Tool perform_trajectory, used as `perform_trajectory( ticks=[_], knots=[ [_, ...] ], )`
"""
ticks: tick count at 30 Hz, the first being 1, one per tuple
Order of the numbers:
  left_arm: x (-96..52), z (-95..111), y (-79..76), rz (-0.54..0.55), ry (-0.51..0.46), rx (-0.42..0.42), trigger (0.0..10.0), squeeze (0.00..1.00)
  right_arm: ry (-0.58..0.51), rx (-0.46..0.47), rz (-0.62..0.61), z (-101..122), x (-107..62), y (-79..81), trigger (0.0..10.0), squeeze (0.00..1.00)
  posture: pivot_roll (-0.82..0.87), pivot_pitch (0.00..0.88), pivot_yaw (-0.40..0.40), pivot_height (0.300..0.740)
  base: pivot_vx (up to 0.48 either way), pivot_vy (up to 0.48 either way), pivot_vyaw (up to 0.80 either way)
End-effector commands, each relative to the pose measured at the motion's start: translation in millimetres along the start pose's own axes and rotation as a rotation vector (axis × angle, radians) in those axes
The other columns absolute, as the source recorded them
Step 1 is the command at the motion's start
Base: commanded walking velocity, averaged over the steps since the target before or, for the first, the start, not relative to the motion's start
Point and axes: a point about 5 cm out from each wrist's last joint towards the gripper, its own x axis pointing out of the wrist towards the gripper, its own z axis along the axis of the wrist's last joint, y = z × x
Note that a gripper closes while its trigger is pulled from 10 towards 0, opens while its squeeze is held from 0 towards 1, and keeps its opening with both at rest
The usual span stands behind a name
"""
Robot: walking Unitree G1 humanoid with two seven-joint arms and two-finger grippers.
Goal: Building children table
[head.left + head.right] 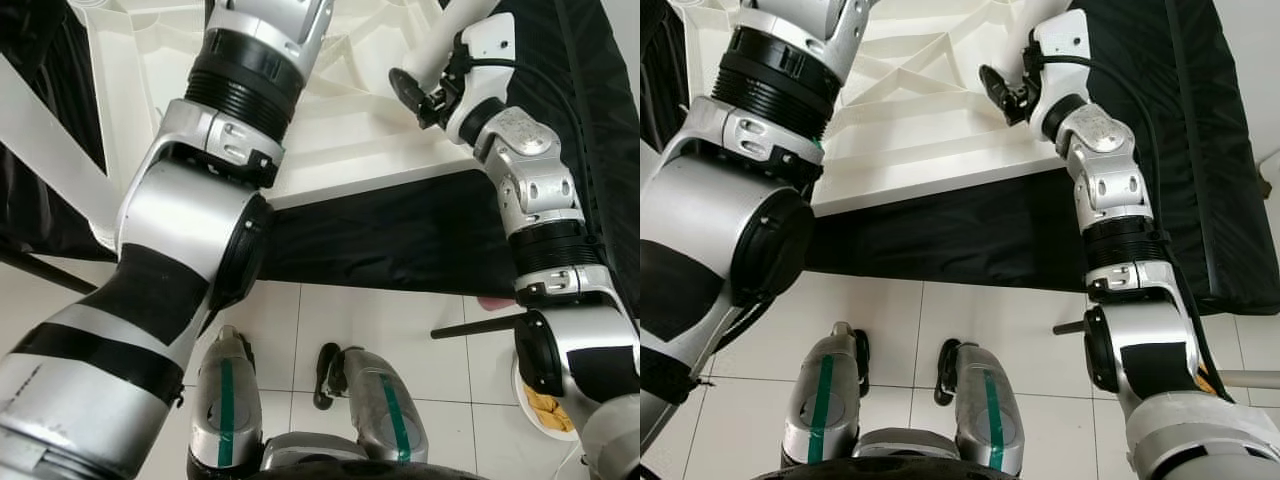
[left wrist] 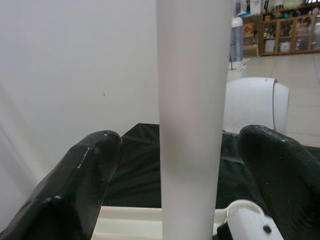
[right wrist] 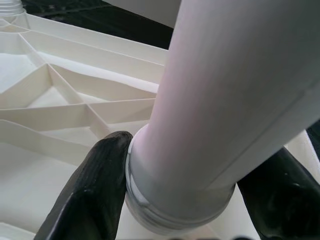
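**Asker:** Across the black mat (image 1: 400, 240), what lies where?

**Describer:** An upturned white ribbed plastic tabletop (image 3: 60, 95). The right gripper (image 3: 180, 200) clamps a white plastic tube leg (image 3: 220, 100) at its threaded end, just above the tabletop.

**Asker:** And the other arm?

**Describer:** The left gripper (image 2: 190, 180) straddles the same white tube (image 2: 192, 115) without touching, fingers spread. The leg slants down toward the ribs; the right arm is nearer its socket.

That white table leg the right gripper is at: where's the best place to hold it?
Low on the round shaft of the leg, just above its threaded end, fingers closing from opposite sides. The shaft is smooth and round, and a low grip probably steers the thread into the ribbed tabletop.
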Motion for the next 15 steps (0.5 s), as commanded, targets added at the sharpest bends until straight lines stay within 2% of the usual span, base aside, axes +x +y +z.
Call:
perform_trajectory(
  ticks=[1, 15],
  knots=[
    [5.6, 7.2, 9.9, 0.271, -0.032, -0.03, 10.0, 0.0, -0.023, -0.014, 0.03, 6.7, 3.4, 2.5, 10.0, 0.0, 0.08, 0.034, -0.11, 0.74, 0.0, 0.0, 0.0],
    [20.8, 13.8, -0.5, 0.184, -0.025, -0.115, 10.0, 0.0, -0.024, -0.036, 0.095, 5.2, 3.0, 12.7, 10.0, 0.0, 0.08, 0.02, -0.087, 0.74, 0.0, 0.0, 0.0]
  ],
)
